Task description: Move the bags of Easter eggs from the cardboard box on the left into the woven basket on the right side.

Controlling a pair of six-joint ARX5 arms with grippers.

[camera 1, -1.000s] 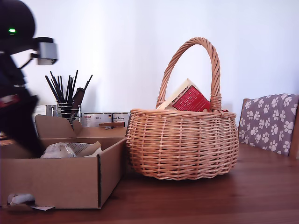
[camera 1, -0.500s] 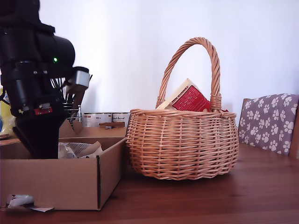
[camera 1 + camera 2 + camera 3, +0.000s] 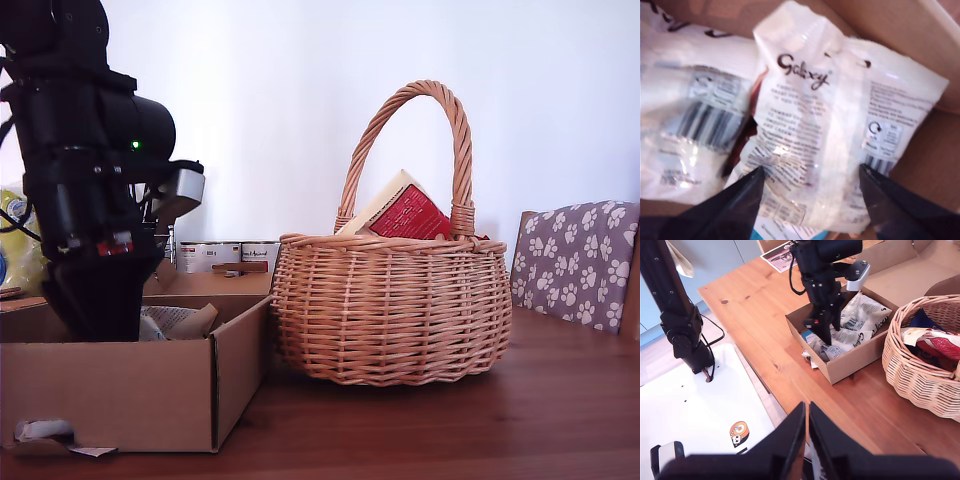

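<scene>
The cardboard box (image 3: 120,395) stands at the exterior view's left, with pale bags of Easter eggs (image 3: 175,320) inside. My first gripper (image 3: 810,172) hangs open just above a white "Galaxy" bag (image 3: 830,110), one finger off each side of it; another pale bag (image 3: 695,115) lies beside it. In the exterior view the box's front wall hides its fingertips. The woven basket (image 3: 390,310) holds a red-and-cream bag (image 3: 405,212) and a blue one (image 3: 922,320). My second gripper (image 3: 805,407) is shut, empty, high above the table and away from box (image 3: 855,362) and basket (image 3: 920,385).
Tins and a pot of black brushes (image 3: 140,195) stand behind the box. A paw-print cushion (image 3: 580,260) is at the exterior view's right, a yellow bag (image 3: 15,250) at its left edge. Beside the wooden table lies a white board (image 3: 690,410) carrying an arm's base (image 3: 685,335).
The first arm has swung in from the exterior view's left edge and come down into the box over the pale bags. Basket and box have not moved.
</scene>
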